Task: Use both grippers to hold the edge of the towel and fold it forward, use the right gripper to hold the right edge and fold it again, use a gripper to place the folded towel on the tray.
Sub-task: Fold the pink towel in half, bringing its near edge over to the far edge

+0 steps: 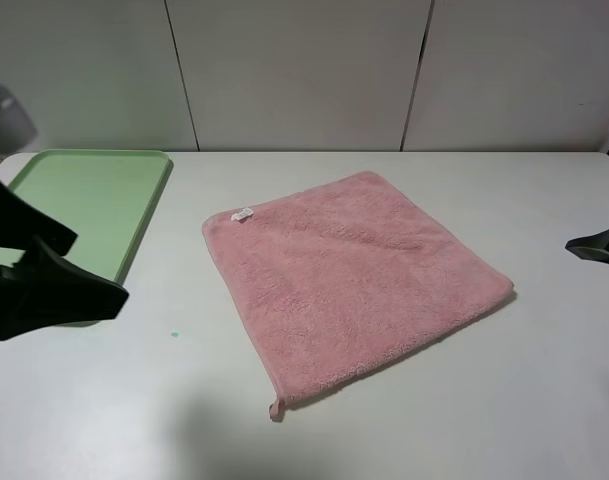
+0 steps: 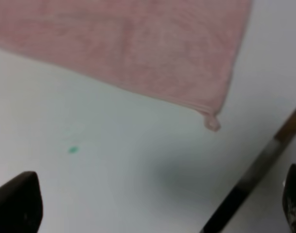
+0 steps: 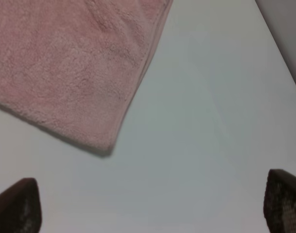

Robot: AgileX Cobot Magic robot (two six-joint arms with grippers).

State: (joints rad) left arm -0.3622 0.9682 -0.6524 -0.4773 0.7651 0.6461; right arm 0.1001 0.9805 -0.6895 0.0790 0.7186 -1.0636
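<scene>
Table (image 1: 484,400): white and smooth. The cloth could slide on it when I pinch.
Towel (image 1: 354,280): pink, flat and unfolded at the centre of the high view, turned like a diamond. Neither of my grippers touches it. Because it sits skewed, I judge an uneven grab would fold it crooked.
Tray (image 1: 94,200): green, upper left of the high view, well apart from the towel. My left arm hangs over it and could bump it.
Left gripper (image 2: 152,204): jaws apart, empty, left of the high view.
Right gripper (image 3: 150,201): jaws apart, empty, far right of the high view.
Edge (image 1: 394,350): thin hem lying flat on the table. My fingers may skid over it or catch only fluff.
Loop (image 1: 275,408): at the lowest corner. It could snag a finger.
</scene>
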